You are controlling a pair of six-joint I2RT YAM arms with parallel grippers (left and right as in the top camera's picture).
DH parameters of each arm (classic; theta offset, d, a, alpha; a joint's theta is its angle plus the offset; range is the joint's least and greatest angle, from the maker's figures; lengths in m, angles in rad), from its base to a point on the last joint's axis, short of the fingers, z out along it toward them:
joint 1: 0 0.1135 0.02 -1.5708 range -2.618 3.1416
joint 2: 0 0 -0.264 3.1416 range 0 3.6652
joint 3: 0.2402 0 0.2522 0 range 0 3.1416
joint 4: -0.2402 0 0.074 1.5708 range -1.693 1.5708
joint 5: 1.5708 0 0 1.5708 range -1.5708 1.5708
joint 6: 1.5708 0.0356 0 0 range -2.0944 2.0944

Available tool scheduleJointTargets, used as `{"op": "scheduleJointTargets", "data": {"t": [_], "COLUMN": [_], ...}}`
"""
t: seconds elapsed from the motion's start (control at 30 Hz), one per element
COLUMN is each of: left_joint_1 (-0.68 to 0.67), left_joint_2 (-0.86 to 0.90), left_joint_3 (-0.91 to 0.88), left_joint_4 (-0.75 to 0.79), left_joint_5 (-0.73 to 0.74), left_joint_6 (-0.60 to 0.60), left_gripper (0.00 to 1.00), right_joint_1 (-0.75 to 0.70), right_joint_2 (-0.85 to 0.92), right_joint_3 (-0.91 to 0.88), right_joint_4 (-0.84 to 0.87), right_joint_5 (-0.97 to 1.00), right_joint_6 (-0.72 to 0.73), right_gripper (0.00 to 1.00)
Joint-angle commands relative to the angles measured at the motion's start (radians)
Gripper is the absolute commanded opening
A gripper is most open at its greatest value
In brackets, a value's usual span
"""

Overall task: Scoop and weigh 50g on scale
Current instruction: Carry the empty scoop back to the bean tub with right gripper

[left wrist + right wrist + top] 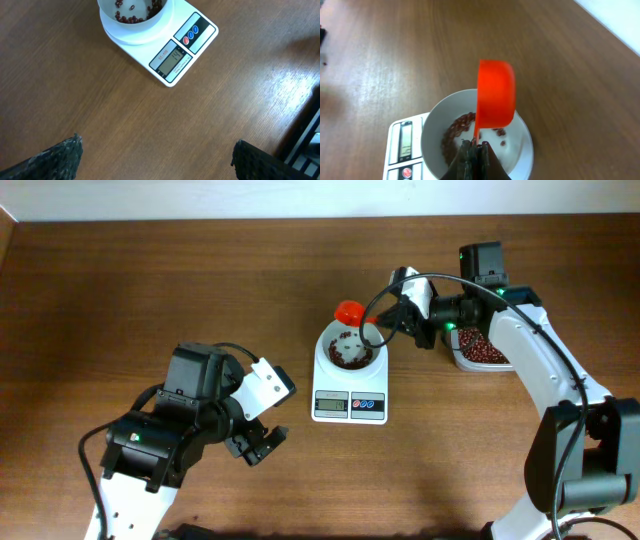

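The white scale (349, 392) stands mid-table with a round white bowl (372, 360) on it. Dark red-brown beans (347, 353) lie in the bowl, mostly on one side (455, 131). My right gripper (475, 146) is shut on the thin handle of an orange scoop (496, 92), which is tipped on its side above the bowl (522, 145). The scoop's inside is hidden from me. My left gripper (157, 150) is open and empty over bare wood, in front of and left of the scale (200, 37).
A clear tub (482, 350) holding more red-brown beans sits right of the scale, under my right arm. The scale's display (172, 56) and blue buttons (368, 404) face the front edge. The table's back edge meets a white wall.
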State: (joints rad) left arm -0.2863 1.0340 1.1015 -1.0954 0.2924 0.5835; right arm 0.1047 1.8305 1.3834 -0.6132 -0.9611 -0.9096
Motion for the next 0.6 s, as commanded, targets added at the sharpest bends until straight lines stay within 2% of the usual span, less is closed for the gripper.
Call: {"op": "scheduleJointTargets", "data": {"t": [0.0, 0.03, 0.1, 0.37, 0.5, 0.57], "left_joint_1": [0.006, 0.006, 0.006, 0.006, 0.006, 0.006], "left_joint_2": [-0.001, -0.001, -0.001, -0.001, -0.001, -0.001], "left_joint_3": [0.006, 0.006, 0.006, 0.006, 0.006, 0.006], "left_joint_4": [0.001, 0.001, 0.001, 0.001, 0.001, 0.001], "left_joint_5": [0.018, 0.018, 0.018, 0.018, 0.018, 0.018], "left_joint_6": [0.015, 0.015, 0.016, 0.015, 0.015, 0.015], "left_gripper": [0.99, 0.99, 0.99, 0.99, 0.99, 0.99], "right_joint_1": [0.003, 0.002, -0.003, -0.008, -0.035, -0.054], "right_joint_2": [0.009, 0.009, 0.009, 0.009, 0.004, -0.023], "right_joint_3": [0.001, 0.001, 0.001, 0.001, 0.016, 0.045], "right_joint_4": [-0.047, -0.053, -0.039, -0.05, -0.001, -0.049], "right_joint_5": [-0.033, -0.024, -0.029, -0.026, -0.017, 0.025], "right_joint_6": [-0.035, -0.066, -0.032, -0.049, 0.183, 0.212], "right_gripper": [0.04, 0.04, 0.04, 0.04, 0.04, 0.04]}}
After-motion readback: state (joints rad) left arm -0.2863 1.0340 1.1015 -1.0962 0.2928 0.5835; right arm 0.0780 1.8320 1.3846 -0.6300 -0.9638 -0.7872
